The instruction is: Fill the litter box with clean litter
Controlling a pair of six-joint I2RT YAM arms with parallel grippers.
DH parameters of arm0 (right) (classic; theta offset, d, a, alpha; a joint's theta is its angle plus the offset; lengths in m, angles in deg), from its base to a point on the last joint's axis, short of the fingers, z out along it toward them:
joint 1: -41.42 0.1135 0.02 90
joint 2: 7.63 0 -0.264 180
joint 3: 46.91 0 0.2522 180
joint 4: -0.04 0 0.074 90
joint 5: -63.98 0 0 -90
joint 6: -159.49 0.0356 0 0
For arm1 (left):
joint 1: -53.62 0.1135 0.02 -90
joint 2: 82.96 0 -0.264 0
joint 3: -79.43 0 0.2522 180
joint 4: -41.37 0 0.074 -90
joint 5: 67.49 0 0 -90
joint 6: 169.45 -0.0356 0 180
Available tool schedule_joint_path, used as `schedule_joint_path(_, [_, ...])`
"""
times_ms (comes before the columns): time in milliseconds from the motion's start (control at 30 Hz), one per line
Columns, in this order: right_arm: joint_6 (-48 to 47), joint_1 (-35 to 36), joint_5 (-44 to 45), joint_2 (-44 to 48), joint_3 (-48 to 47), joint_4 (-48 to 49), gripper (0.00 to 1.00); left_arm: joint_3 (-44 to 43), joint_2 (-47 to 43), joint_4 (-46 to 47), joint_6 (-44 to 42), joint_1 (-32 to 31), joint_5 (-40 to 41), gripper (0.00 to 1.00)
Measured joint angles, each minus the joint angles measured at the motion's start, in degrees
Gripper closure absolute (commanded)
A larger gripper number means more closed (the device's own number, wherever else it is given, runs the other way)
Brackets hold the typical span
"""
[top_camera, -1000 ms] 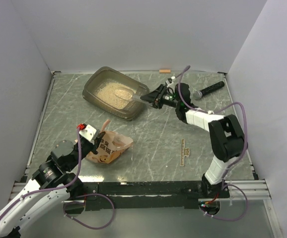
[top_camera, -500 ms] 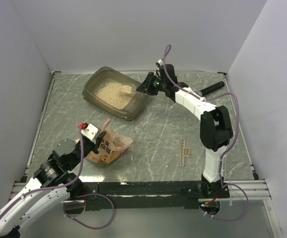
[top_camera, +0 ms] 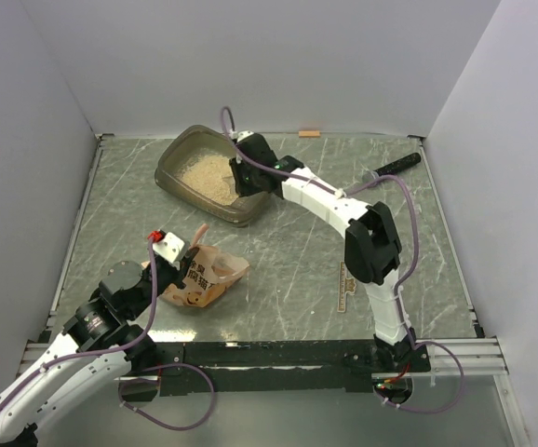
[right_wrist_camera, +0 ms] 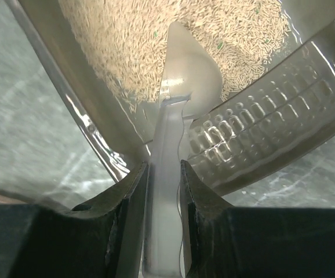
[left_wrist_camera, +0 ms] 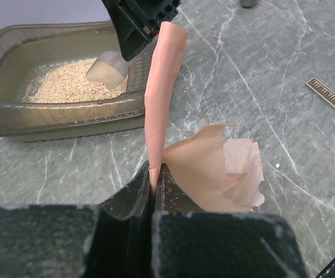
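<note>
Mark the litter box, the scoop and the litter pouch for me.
litter box (left_wrist_camera: 57, 119): left wrist view, on its near side wall.
scoop (right_wrist_camera: 190, 72): right wrist view, on its bowl over the granules.
litter pouch (top_camera: 208, 276): top external view, on its crumpled body.

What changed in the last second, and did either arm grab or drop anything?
The right gripper swung left, from beside the litter box to over its right end, keeping hold of the clear scoop above the litter. Nothing was grabbed or dropped. The left gripper still pinches the pouch; pouch and box stayed put.
</note>
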Motion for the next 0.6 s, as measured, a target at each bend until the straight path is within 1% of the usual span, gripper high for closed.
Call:
schedule_joint_path(133, [-3.39, 1.38, 2.45, 1.11, 1.16, -0.02, 1.0, 0.0, -0.02, 0.0, 0.0, 0.0, -0.07, 0.99])
schedule_joint_path(267, [-4.57, 1.09, 3.41, 7.45, 5.4, -0.81, 1.0, 0.0, -0.35, -0.07, 0.02, 0.0, -0.26, 0.99])
schedule_joint_path(467, [-4.63, 0.81, 3.76, 25.49, 13.25, -3.21, 1.0, 0.0, -0.85, -0.26, 0.02, 0.0, -0.92, 0.99])
schedule_joint_path(600, [-4.02, 0.7, 1.31, 36.7, 15.06, -7.26, 1.0, 0.0, -1.09, -0.33, 0.02, 0.0, -1.09, 0.99])
